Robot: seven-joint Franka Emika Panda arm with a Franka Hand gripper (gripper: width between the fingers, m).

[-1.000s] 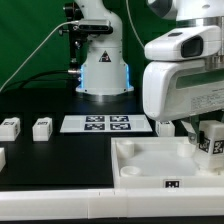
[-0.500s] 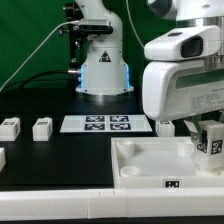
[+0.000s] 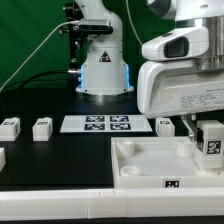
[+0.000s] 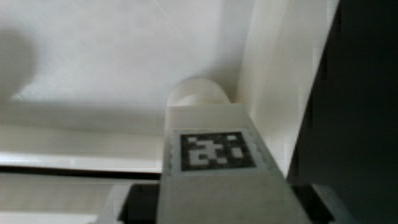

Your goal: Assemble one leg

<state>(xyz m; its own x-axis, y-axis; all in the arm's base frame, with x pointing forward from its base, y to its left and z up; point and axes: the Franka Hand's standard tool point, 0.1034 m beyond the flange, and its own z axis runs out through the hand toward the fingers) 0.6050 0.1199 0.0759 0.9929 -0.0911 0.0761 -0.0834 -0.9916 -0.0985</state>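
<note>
I have the leg in my hand. The fingers are closed on its two sides, and its tag faces both cameras. A second arm stands at the back of the desk; mine is the nearer one, on the right. The leg lies straight out ahead of the hand, with its long axis close to upright in the exterior view. It stands in the socket at the right end of the tabletop, inside the rim.

In the wrist view its lower end points down beside the tabletop's inner wall, close to a corner. A rounded hollow, the socket, shows right at that end. I judge the coming move depends on turning the leg to screw it into its socket.

Against a second ago, the leg sits at the same height but squarer to the exterior view, and my wrist housing has shifted. The loose legs on the desk's left and the marker board have not moved.
</note>
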